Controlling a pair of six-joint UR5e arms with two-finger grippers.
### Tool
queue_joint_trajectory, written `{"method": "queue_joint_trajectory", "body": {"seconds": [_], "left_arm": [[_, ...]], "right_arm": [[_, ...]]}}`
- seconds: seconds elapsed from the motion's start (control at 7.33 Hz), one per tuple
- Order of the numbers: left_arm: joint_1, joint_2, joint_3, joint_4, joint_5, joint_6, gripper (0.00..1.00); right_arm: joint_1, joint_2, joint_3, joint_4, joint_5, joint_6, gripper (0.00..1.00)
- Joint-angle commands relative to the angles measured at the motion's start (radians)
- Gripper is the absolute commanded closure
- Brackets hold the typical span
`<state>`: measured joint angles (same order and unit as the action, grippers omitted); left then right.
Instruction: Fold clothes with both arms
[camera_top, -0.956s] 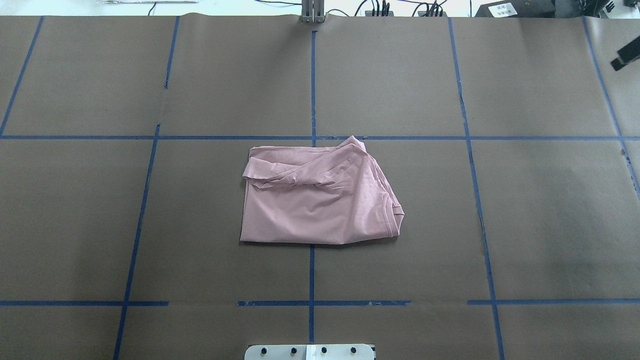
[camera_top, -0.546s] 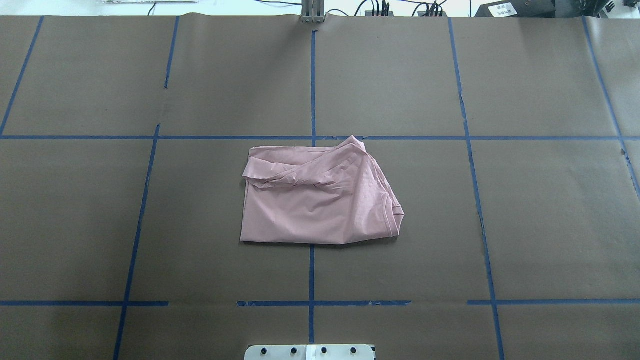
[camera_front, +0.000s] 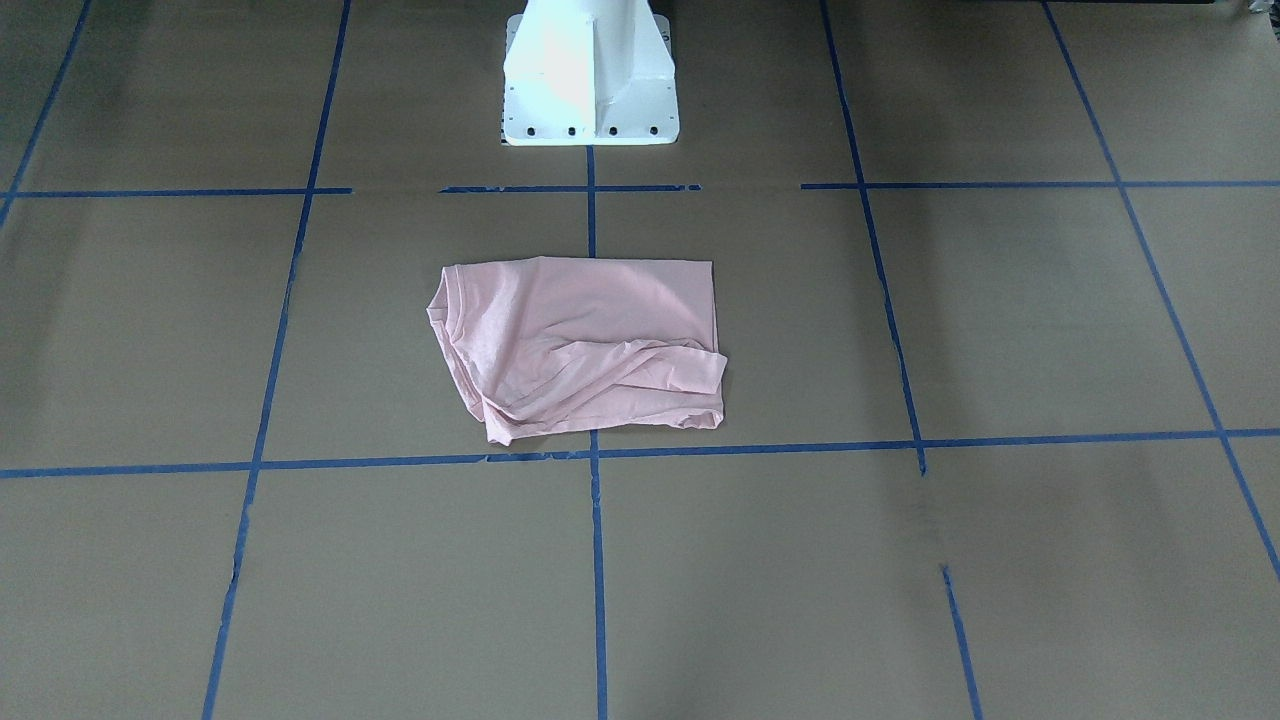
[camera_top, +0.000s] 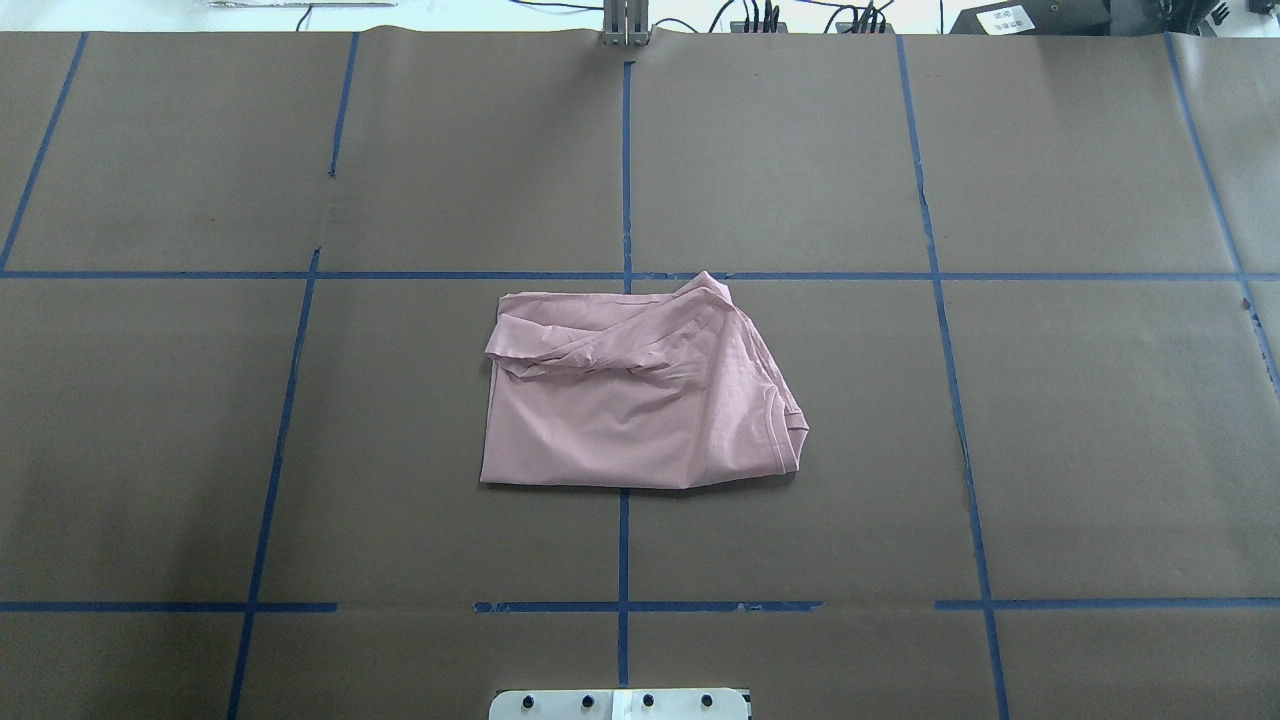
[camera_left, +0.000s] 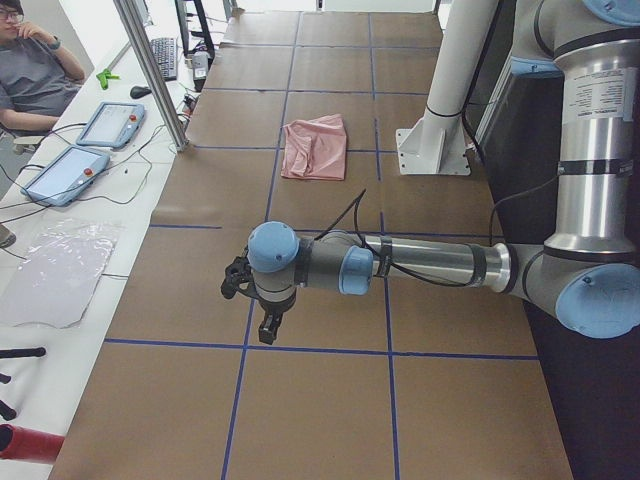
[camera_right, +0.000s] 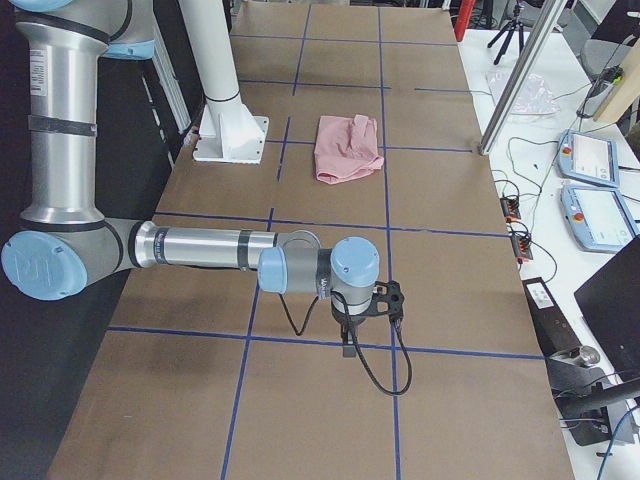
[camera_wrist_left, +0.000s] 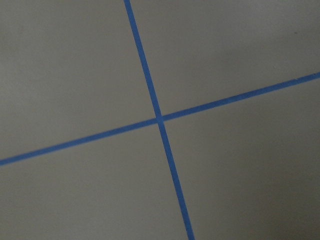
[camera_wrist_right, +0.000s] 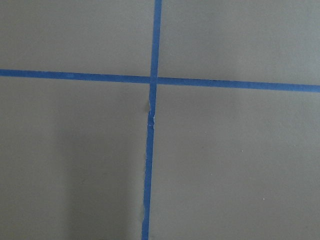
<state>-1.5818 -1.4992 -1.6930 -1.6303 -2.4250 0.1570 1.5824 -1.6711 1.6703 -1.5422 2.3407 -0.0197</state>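
The pale pink T-shirt (camera_top: 630, 410) lies folded into a rough rectangle at the middle of the brown table, with its ribbed collar on the overhead view's right. Its print is hidden. It also shows in the front-facing view (camera_front: 570, 330) and in both side views (camera_left: 315, 145) (camera_right: 345, 148). No arm shows in the overhead or front-facing views. My left gripper (camera_left: 266, 330) hangs over bare table far from the shirt, and so does my right gripper (camera_right: 347, 342). Both are open. Both wrist views show only table and tape.
Blue tape lines (camera_top: 623, 275) divide the brown table into a grid. The white pedestal base (camera_front: 590, 100) stands at the robot's edge. A side desk holds tablets (camera_left: 110, 123) beside a metal post (camera_left: 150, 70). A seated person (camera_left: 30, 60) is beyond it.
A black part at the overhead view's upper right edge one second ago has gone out of view. The shirt has not moved.
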Motion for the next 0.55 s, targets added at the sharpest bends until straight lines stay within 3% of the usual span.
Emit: {"method": "queue_joint_trajectory", "body": {"seconds": [0.0, 0.41], "left_arm": [[-0.006, 0.017, -0.004, 0.001, -0.023, -0.002, 0.00], [0.000, 0.022, -0.002, -0.006, -0.019, 0.001, 0.00]], "right_arm": [[0.001, -0.015, 0.009, 0.005, 0.002, 0.018, 0.00], [0.001, -0.018, 0.003, 0.007, 0.000, 0.012, 0.00]]}}
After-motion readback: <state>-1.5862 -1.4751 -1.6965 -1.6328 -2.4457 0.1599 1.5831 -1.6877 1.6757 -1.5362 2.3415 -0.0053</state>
